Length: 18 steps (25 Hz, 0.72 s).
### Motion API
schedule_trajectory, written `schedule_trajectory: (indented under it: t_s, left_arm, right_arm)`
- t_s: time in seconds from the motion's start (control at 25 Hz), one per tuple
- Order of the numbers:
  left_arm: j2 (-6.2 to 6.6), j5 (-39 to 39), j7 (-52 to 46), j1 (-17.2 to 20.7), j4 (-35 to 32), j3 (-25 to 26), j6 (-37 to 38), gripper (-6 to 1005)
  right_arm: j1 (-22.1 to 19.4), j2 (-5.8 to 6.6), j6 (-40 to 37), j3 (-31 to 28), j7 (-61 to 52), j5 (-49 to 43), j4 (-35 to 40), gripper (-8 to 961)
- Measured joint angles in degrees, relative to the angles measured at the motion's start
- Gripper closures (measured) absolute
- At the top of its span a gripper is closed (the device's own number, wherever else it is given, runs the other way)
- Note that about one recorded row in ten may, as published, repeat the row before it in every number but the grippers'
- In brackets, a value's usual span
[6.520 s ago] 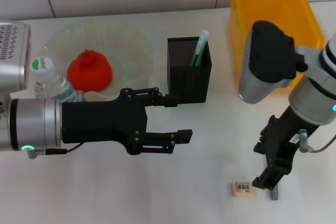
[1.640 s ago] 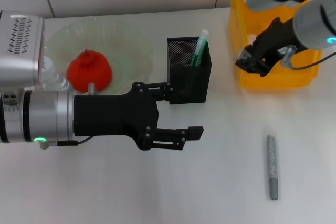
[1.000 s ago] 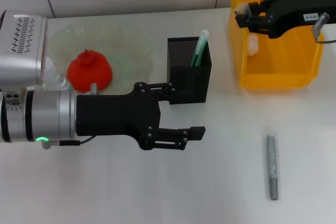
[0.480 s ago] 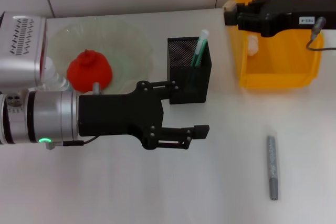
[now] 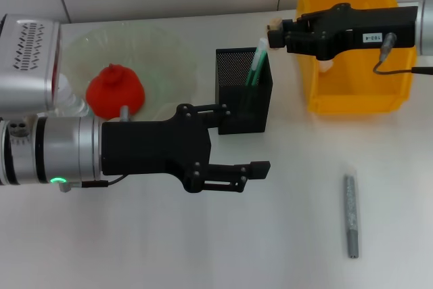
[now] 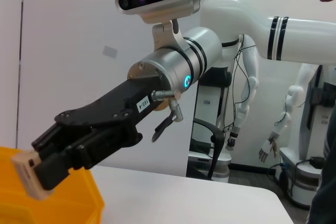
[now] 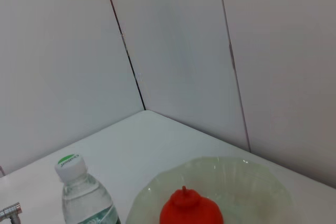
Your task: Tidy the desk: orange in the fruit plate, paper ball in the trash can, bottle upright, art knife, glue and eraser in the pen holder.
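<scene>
A: What had changed at the right gripper (image 5: pixel 276 34)?

B: Over the last second and a half it had travelled left from above the yellow trash can (image 5: pixel 352 96), pinching the eraser (image 5: pixel 274 28) at its fingertips. It now hung just right of the black pen holder (image 5: pixel 244 103), level with the green glue stick (image 5: pixel 257 62) standing in it.

A: And for the task?

B: The eraser was judged close to release, once it came over the opening. The art knife (image 5: pixel 350 214) lay on the near right of the desk, not yet collected.

A: The left gripper (image 5: pixel 237 139)?

B: Spread and empty, parked near the holder. The orange (image 5: pixel 115 91) sat in the fruit plate (image 5: pixel 162 52); the bottle (image 7: pixel 84 195) stood upright.
</scene>
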State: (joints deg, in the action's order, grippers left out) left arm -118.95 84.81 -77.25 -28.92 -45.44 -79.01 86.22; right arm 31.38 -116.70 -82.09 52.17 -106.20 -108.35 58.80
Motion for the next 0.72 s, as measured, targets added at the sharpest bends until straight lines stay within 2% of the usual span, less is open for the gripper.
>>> schedule_trajectory:
  t_s: [0.12,0.72]
  left_arm:
    - [0.02,0.0,0.0,0.0,0.0,-0.2,0.0,210]
    - [0.04,0.0,0.0,0.0,-0.3,-0.7,0.1,210]
  right_arm:
    - [0.9,0.44,0.3,0.0,0.3,-0.1,-1.8,696]
    - [0.5,0.51,0.5,-0.1,0.4,-0.1,-1.6,695]
